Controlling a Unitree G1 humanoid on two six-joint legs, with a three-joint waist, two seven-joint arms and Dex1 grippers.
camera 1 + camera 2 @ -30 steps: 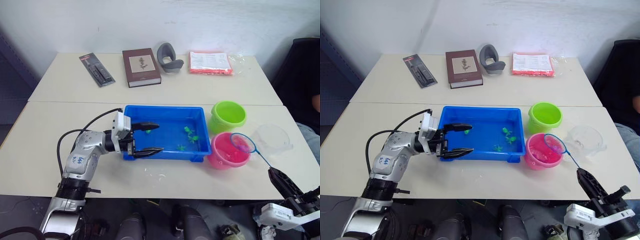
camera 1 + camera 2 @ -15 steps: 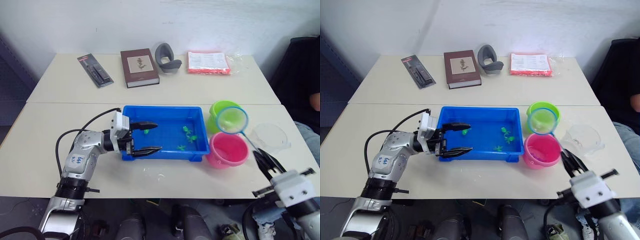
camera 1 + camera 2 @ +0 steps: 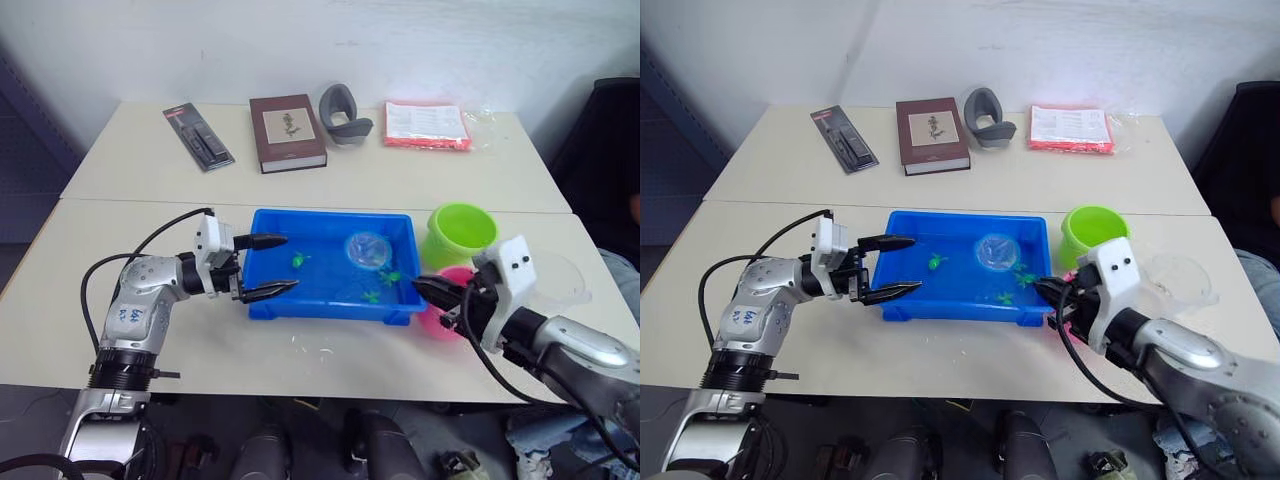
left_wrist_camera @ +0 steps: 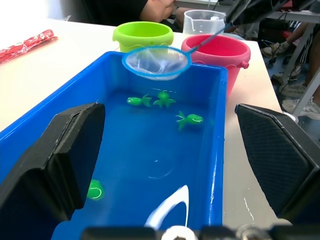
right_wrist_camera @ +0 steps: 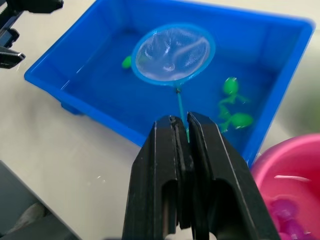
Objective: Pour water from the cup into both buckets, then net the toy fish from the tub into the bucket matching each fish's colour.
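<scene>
4 green fish [image 4: 189,119] lie in the water of the tub [image 3: 262,298], and the net [image 5: 173,54] hangs above them, so the coming dip turns on how hoop and fish line up. The right gripper [image 5: 182,131] has its jaws pressed together on the thin handle, whose long axis runs from the jaws out over the tub's right end toward the hoop. The hoop sits over the far middle of the tub; 3 fish cluster nearer the right gripper, toward the handle side of the hoop, while 1 fish [image 3: 298,260] lies apart on the left gripper's side. My guess is the hoop has to draw back along the handle line and drop to reach the cluster.

The left gripper [image 3: 265,268] has its jaws spread wide astride the tub's near long wall, 1 finger over the water and 1 outside, not visibly clamping. The right arm alone is placed to scoop. The pink bucket [image 4: 216,52] and green bucket [image 3: 459,232] stand just beyond the tub's right end, the cup [image 4: 203,21] behind them on the bench [image 3: 130,190].
</scene>
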